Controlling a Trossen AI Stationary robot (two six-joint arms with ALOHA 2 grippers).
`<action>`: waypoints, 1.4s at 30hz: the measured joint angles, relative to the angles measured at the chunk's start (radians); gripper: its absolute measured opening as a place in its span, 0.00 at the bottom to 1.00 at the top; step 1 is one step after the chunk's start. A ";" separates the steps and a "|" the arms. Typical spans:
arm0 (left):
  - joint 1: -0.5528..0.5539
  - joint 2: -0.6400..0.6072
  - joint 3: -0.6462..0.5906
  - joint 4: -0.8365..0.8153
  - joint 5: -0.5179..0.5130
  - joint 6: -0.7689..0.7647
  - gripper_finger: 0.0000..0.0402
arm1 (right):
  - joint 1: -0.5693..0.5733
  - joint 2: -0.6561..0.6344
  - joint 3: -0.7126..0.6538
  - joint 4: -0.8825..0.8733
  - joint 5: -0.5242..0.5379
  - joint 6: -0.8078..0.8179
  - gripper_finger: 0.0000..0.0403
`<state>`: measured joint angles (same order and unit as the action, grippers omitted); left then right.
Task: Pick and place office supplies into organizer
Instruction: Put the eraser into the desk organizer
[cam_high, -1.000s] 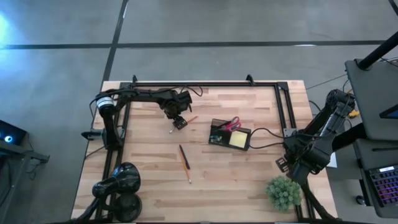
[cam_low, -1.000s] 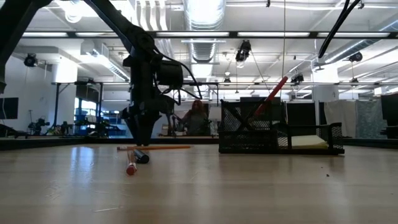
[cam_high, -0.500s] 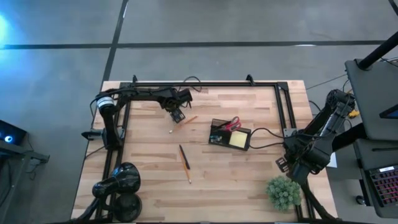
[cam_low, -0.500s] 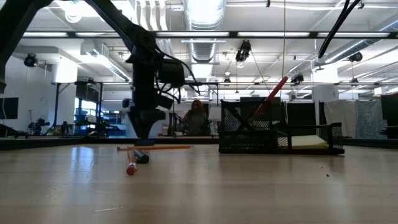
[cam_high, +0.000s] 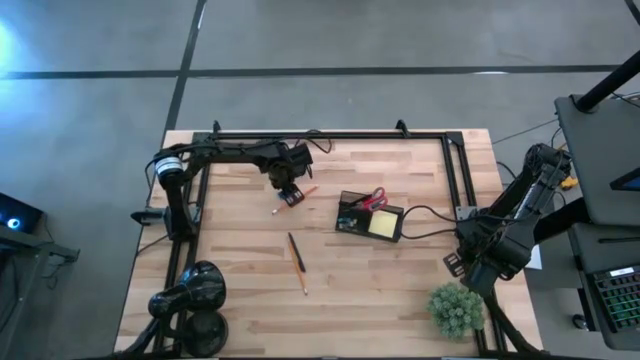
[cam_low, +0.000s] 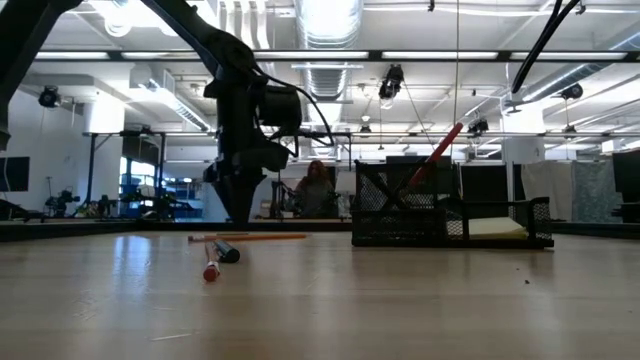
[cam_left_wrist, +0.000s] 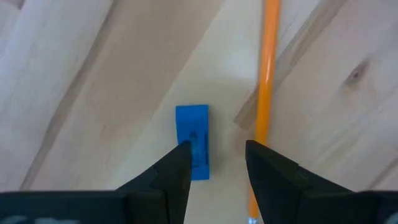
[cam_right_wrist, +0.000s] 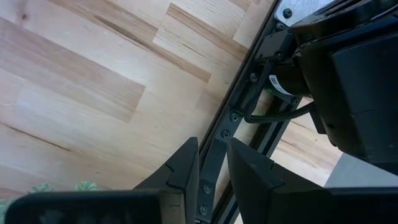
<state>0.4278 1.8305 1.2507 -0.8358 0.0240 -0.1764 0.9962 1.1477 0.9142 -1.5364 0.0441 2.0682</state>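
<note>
One blue piece (cam_left_wrist: 193, 142) beside left gripper (cam_left_wrist: 216, 163)

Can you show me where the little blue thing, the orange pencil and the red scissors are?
blue piece (cam_left_wrist: 193, 140): left wrist view, its middle.
orange pencil (cam_left_wrist: 266, 74): left wrist view, its shaft.
red scissors (cam_high: 373, 198): high view, its handles.

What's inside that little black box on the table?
The organizer holds red-handled scissors in one compartment and a yellow note pad in the other. Anything beneath them is hidden.
</note>
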 joint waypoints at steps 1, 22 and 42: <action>0.000 0.000 -0.002 -0.004 -0.005 0.000 0.34 | 0.000 0.000 0.000 0.000 0.000 0.000 0.19; -0.001 0.007 -0.009 -0.056 -0.073 -0.079 0.47 | 0.000 0.000 0.000 0.001 0.000 0.005 0.19; 0.007 0.069 -0.026 0.060 -0.050 -0.049 0.47 | 0.000 0.000 0.000 0.011 -0.029 0.026 0.19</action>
<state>0.4347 1.8997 1.2246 -0.7753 -0.0257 -0.2253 0.9966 1.1477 0.9142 -1.5253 0.0151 2.0945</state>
